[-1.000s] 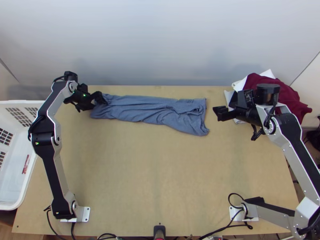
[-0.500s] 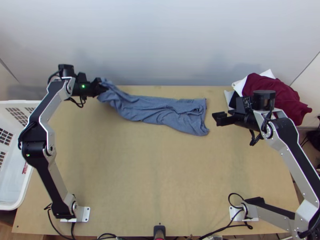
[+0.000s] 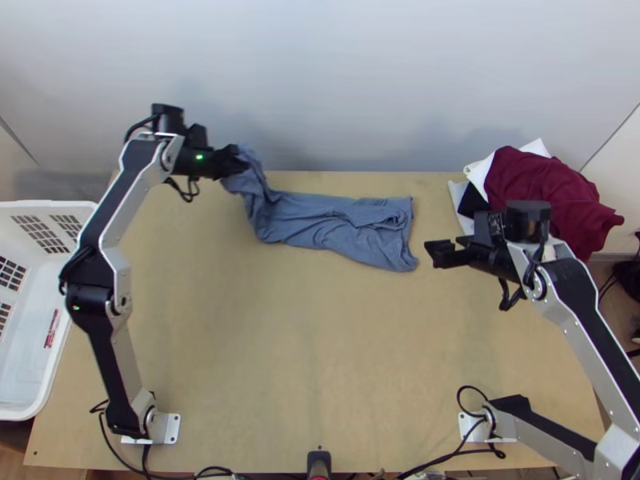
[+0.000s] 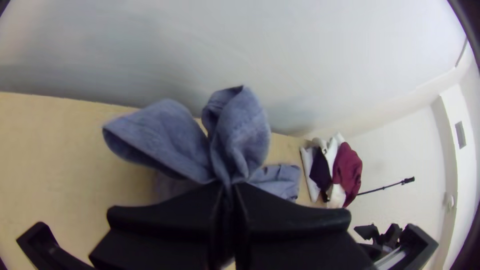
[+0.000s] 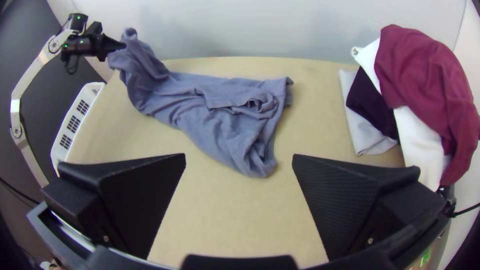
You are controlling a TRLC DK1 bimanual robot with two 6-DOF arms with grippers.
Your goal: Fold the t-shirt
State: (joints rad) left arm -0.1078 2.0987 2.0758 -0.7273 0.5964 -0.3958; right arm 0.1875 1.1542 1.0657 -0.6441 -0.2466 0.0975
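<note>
While the left gripper [image 3: 239,160] clamps two jaws on one raised end of one t-shirt [image 3: 320,224], the remainder lies on one counter [image 3: 304,344]. Right gripper [image 3: 434,254]: two jaws apart. Apparently four piled garments [image 3: 536,182] lie nearby.

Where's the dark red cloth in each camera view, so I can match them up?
Top view: dark red cloth, upper right, over white cloth.
Left wrist view: dark red cloth, beyond the blue-grey fabric t-shirt.
Right wrist view: dark red cloth, beside near-black cloth.
Shared landmark: the t-shirt, one end raised in the left gripper.
</note>
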